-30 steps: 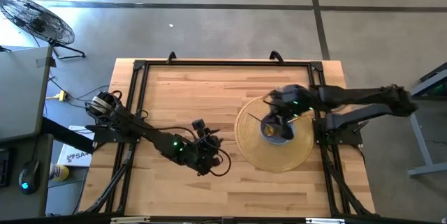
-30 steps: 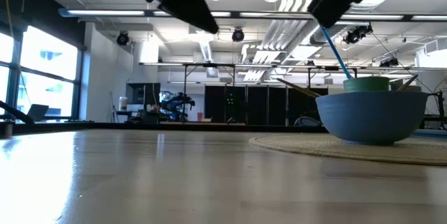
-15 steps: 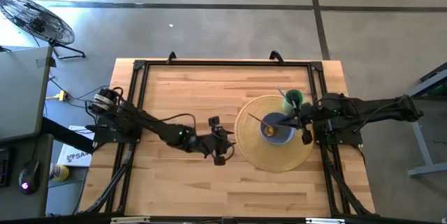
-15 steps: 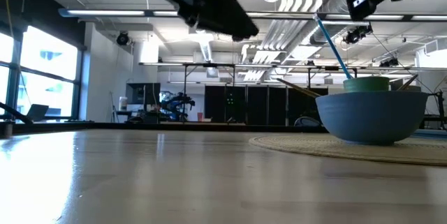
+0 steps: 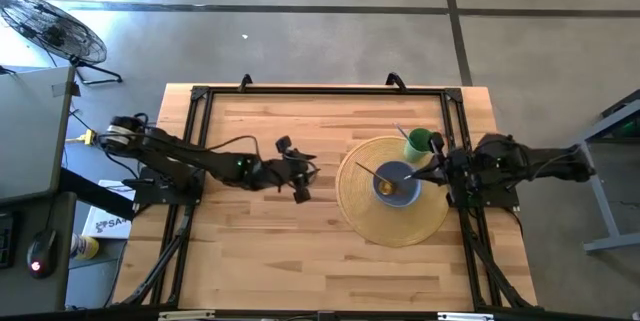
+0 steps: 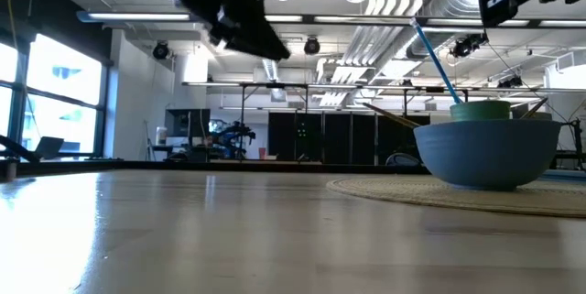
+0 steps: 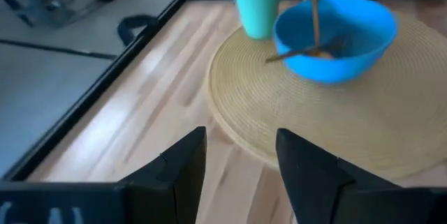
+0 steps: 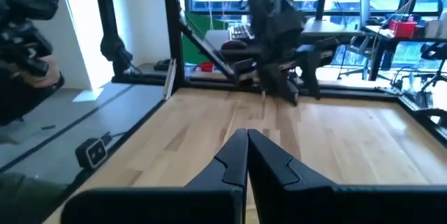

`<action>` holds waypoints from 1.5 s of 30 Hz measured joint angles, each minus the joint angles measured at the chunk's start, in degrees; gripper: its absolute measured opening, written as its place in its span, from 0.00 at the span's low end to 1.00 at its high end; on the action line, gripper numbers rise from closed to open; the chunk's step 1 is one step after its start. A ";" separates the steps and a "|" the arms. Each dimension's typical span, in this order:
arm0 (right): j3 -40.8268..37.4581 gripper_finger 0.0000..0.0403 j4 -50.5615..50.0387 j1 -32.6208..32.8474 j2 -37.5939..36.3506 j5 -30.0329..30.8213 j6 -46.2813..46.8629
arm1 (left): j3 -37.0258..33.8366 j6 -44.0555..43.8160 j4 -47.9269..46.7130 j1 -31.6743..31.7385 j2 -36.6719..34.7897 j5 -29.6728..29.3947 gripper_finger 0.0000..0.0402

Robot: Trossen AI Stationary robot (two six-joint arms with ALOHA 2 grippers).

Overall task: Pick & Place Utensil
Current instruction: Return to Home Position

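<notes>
A blue bowl [image 5: 397, 183] stands on a round woven mat [image 5: 392, 223] at the table's right side, with a green cup [image 5: 418, 144] just behind it. A blue-handled utensil [image 6: 434, 59] leans in the cup, its handle slanting up over the rim. Wooden utensils [image 7: 302, 51] lie in the bowl. My right gripper [image 5: 437, 168] is shut and sits beside the bowl toward the table's right edge, touching nothing. My left gripper [image 5: 296, 177] is open and hovers above the table's middle, left of the mat. In its wrist view [image 7: 241, 161] it faces the bowl [image 7: 334, 35] and the cup [image 7: 255, 1].
A black frame [image 5: 200, 111] runs round the table's edges. Bare wood [image 5: 260, 261] lies left of and in front of the mat. The right wrist view shows my left arm [image 8: 279, 21] across the table. A fan [image 5: 50, 26] stands on the floor beyond the far left corner.
My right gripper has drawn back from above the bowl toward the table's right edge, leaving the blue-handled utensil leaning in the cup. My left gripper has swung from near the front of the table toward the far edge, first drifting toward the mat, then back a little.
</notes>
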 joint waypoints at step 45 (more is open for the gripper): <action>-17.00 0.01 12.57 -0.52 -9.05 9.75 5.74 | -40.05 4.03 33.86 19.58 -23.93 22.96 0.42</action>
